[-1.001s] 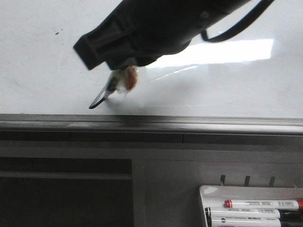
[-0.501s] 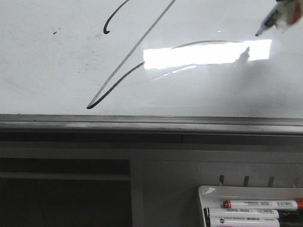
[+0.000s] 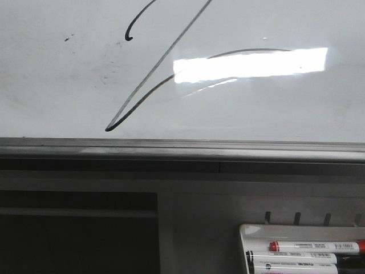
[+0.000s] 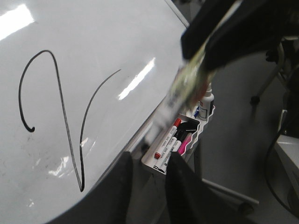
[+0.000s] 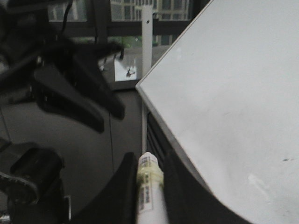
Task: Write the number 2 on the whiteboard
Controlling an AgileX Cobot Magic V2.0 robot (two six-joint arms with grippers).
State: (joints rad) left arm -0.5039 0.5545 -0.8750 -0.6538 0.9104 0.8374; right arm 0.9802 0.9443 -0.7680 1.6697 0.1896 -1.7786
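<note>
The number 2 [image 3: 149, 76] stood in thin black line on the whiteboard [image 3: 51, 85], filling the upper centre of the front frame, its sharp point low near the grey lower edge. The right hand [image 5: 148, 183] was clenched around a marker [image 5: 150, 189]. The left hand [image 4: 148, 179] was released, fingers apart. A marker tray [image 3: 246, 234] sat at lower right.

Whiteboard [image 3: 68, 85] face lies unobstructed; marker tray [image 3: 251, 231] sits below.
</note>
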